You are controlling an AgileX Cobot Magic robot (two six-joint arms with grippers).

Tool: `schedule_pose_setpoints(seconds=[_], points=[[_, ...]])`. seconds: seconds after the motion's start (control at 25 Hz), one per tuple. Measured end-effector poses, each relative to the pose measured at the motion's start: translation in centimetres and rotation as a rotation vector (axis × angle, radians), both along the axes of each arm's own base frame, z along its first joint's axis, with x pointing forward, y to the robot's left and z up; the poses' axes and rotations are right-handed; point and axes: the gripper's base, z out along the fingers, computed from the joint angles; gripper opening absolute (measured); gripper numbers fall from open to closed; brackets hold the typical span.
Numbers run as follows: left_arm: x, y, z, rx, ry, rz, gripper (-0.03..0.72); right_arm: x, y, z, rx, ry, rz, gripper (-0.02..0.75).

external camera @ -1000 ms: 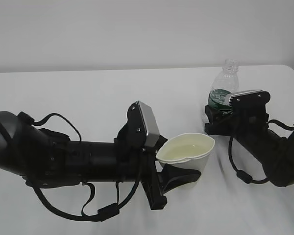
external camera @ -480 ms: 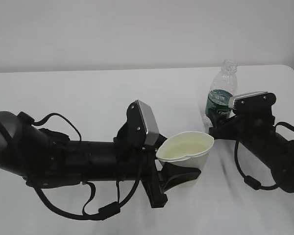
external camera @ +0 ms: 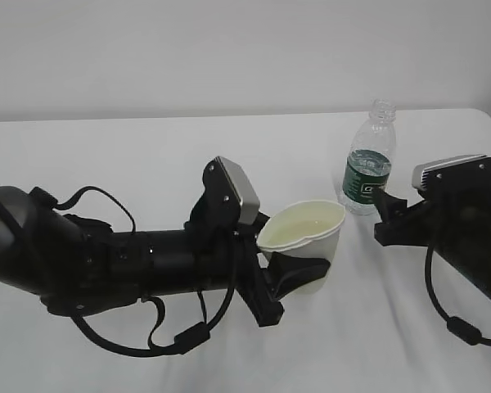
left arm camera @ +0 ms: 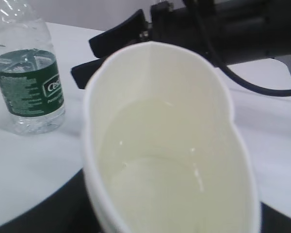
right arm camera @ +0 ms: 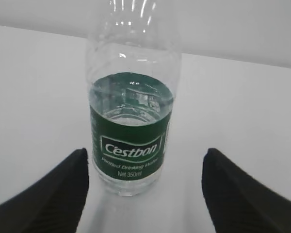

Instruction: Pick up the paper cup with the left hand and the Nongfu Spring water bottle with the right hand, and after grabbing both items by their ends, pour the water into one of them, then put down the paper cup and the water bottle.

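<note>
A: The C'estbon water bottle (external camera: 367, 160) stands upright on the white desk (external camera: 147, 155), capless, with a little water (right arm camera: 130, 112) low inside it. The right hand (external camera: 450, 221) sits just off it, end effector (right arm camera: 144, 191) released: both black fingers spread wide, bottle between and beyond them, touching neither.

B: So the bottle looks set down. And the cup?

A: The paper cup (external camera: 304, 251) is in the left hand (external camera: 139, 262). That end effector (external camera: 299, 274) is clenched on the cup's lower wall, squeezed enough that the rim bows into an oval. From the left wrist view you can see pale water pooled inside.

B: Is it on the desk or in the air?

A: Hard to call. I can't tell whether the base touches.

B: By my reading the pour is done, and placing the cup is the step in hand. How should it go?

A: Keep the cup level, since that deformed rim makes a spout. Lower it straight until the base sits flat, then open slowly so the wall springs back without sloshing.

B: And the right side?

A: Draw straight back along the fingers' line, no sideways sweep. A nearly empty bottle is light and would tip at a brush.
</note>
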Motion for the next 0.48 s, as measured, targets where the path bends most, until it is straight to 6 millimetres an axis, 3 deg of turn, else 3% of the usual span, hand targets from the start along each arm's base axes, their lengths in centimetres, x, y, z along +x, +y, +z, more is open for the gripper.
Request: schedule_pose_setpoints(seconds=[0.48], points=[[0.6,0.2,0.1,-0.027,0.027,0.085,0.382,-4.8,-0.9,0.4,-0.015,0.081,-0.007,0.554]])
